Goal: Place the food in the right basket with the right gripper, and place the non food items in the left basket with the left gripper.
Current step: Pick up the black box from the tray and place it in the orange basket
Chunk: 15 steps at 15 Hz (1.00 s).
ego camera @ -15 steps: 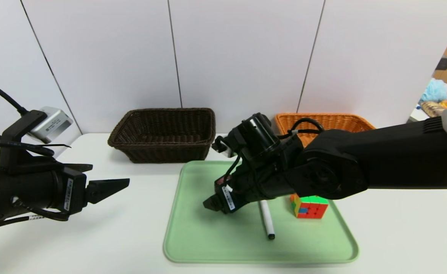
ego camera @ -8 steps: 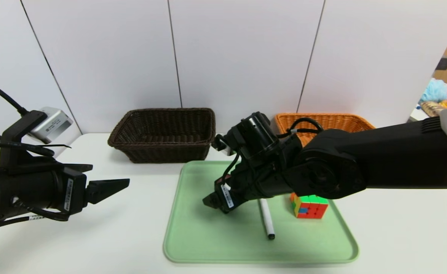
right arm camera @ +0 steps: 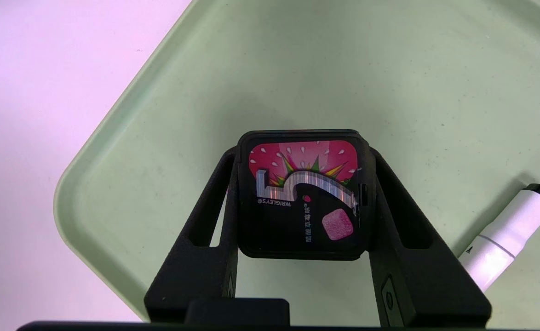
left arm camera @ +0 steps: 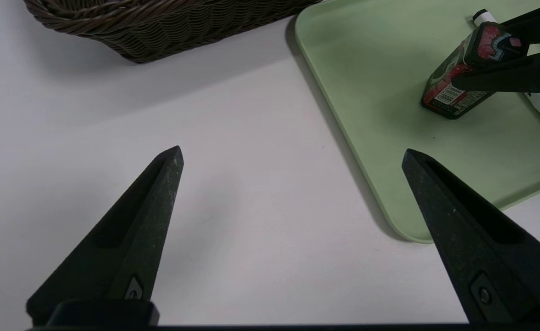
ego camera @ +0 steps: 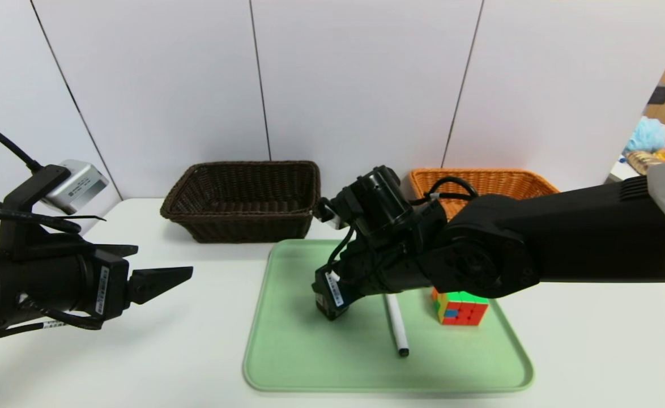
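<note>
Right wrist view: right gripper has its fingers on opposite sides of a gum container, printed lid facing the camera. Side-to-side clamping probably suits the flat walls and leaves the lid unobstructed; gum counts as food, hence the right arm. Container is over the green tray, nearer its left edge than its right; from the left wrist view it looks upright, long axis roughly vertical, lid uppermost. Whether its base touches the tray: cannot tell. Left gripper idle over the surface, off the tray's left edge, fingers spread, nothing between them. White marker lies flat, long axis running from the back of the tray toward its front edge, black end frontmost. Puzzle cube sits near the tray's right edge. Dark basket and orange basket stand toward the surface's back edge, left and right. Judged next: lift, then carry to the orange basket.
</note>
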Each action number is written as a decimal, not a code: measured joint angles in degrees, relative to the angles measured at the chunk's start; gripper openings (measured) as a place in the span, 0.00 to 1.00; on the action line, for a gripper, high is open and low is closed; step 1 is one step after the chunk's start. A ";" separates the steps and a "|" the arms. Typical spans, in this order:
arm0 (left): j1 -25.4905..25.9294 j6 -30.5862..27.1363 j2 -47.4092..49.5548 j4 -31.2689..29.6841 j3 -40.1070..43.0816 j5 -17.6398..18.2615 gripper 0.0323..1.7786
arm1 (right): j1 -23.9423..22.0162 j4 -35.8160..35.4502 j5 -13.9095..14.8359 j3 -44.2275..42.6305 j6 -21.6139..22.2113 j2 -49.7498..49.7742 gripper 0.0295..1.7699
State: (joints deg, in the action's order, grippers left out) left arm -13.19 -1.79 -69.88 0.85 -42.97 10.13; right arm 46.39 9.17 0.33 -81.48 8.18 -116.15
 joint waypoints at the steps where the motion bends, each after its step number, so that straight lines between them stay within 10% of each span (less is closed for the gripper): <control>1: 0.00 0.01 0.00 0.02 0.00 0.01 0.95 | 0.00 -0.02 0.00 0.00 0.05 -0.02 0.43; 12: 0.00 0.06 0.17 -0.04 0.00 -0.05 0.95 | -5.18 0.17 4.52 -3.68 0.26 6.23 0.43; 15: 0.00 0.17 0.32 -0.15 -0.05 -0.13 0.95 | -8.16 0.01 9.73 -7.24 0.39 7.33 0.43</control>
State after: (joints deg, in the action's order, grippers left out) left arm -13.19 -1.62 -69.56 0.71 -43.02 10.00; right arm 38.23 9.18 10.06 -88.72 8.57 -108.83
